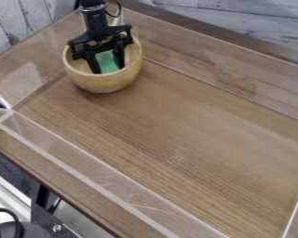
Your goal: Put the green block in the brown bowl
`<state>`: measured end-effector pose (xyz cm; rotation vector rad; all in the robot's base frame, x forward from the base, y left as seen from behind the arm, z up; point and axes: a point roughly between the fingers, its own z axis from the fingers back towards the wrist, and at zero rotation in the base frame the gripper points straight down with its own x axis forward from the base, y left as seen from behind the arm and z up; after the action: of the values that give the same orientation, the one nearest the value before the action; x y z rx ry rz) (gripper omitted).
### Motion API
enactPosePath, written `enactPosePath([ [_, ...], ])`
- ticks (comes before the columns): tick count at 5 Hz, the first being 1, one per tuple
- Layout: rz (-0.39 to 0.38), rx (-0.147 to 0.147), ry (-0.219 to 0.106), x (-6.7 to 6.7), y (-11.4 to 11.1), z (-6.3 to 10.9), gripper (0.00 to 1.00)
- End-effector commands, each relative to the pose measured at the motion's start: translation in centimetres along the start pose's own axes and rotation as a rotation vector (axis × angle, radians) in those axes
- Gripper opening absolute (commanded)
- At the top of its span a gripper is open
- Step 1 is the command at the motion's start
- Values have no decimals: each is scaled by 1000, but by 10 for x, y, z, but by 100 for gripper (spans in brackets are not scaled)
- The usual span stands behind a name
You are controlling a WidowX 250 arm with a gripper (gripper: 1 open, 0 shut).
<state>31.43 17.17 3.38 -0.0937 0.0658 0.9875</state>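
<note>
Upper left of the frame: the black hand (103, 56) is pointing straight down into the brown bowl (103, 82), its fingers closed narrowly on the green block (107, 61). The block is sitting tilted between the fingers, inside the bowl's rim and low in the hollow; whether its lower end is touching the bowl's floor cannot be told from this view. The bowl is resting on the wooden bench (177, 130), near the bench's upper-left corner, with the rest of the surface spreading toward the lower right. Judged from this arrangement, the carrying part of the task is finishing: the block is already within the bowl. What is remaining is the release, that is, opening the fingers so the block is lying free, and then lifting the hand clear of the rim.
</note>
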Motion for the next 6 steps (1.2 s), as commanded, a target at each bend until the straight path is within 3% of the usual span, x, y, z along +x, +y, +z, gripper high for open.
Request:
enactPosePath([
  [1, -11, -19, -62, 10, -8, 12, 0],
  [2, -15, -14, -65, 9, -9, 15, 100],
  [5, -67, -31, -80, -4, -19, 43, 100],
  [6, -92, -53, -92, -11, -23, 60, 100],
])
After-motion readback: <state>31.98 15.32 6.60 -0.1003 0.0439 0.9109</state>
